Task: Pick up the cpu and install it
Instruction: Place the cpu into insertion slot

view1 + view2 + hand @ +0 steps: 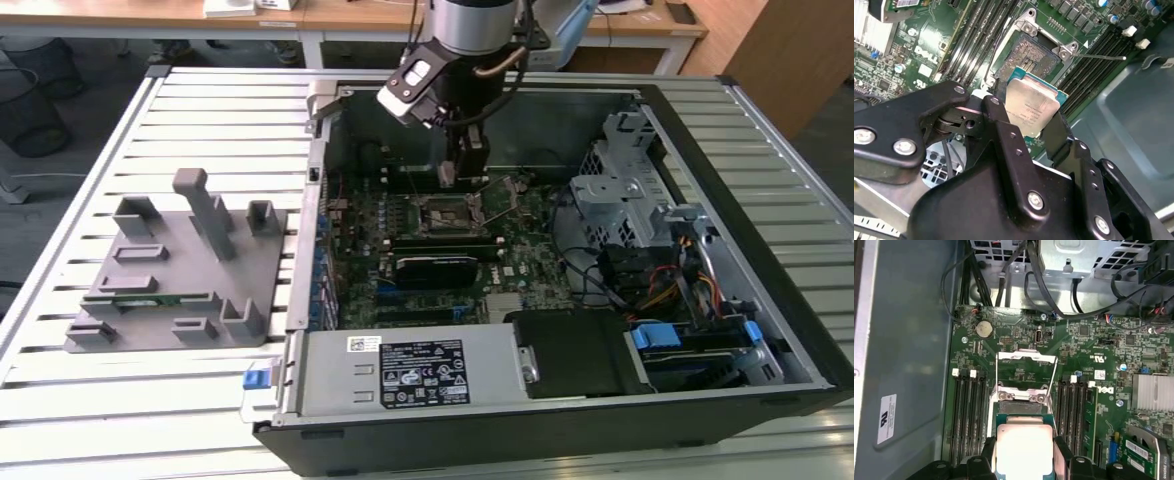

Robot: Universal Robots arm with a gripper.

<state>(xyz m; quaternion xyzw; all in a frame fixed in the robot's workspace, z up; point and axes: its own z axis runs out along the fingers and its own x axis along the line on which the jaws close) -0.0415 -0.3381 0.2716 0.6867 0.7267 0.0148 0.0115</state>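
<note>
My gripper (461, 178) hangs inside the open computer case (694, 120), just above the motherboard's socket (447, 212). It is shut on the cpu (1031, 106), a flat square chip with a pale silver top and a green rim, pinched by its edges between the black fingers (1000, 120). In both wrist views the cpu (1024, 447) sits a little above and beside the open socket (1029, 56), tilted to the board rather than seated. The socket's metal frame (1026, 359) stands flipped open, and its lever (1101, 57) is swung out.
Black memory slots (970, 415) flank the socket on both sides. A silver heatsink (1153, 392), cables (1004, 275) and a metal drive cage (627, 190) crowd the case. The power supply (400, 370) fills its near end. A grey fixture (174, 265) holding a green memory stick (134, 298) stands on the slatted table.
</note>
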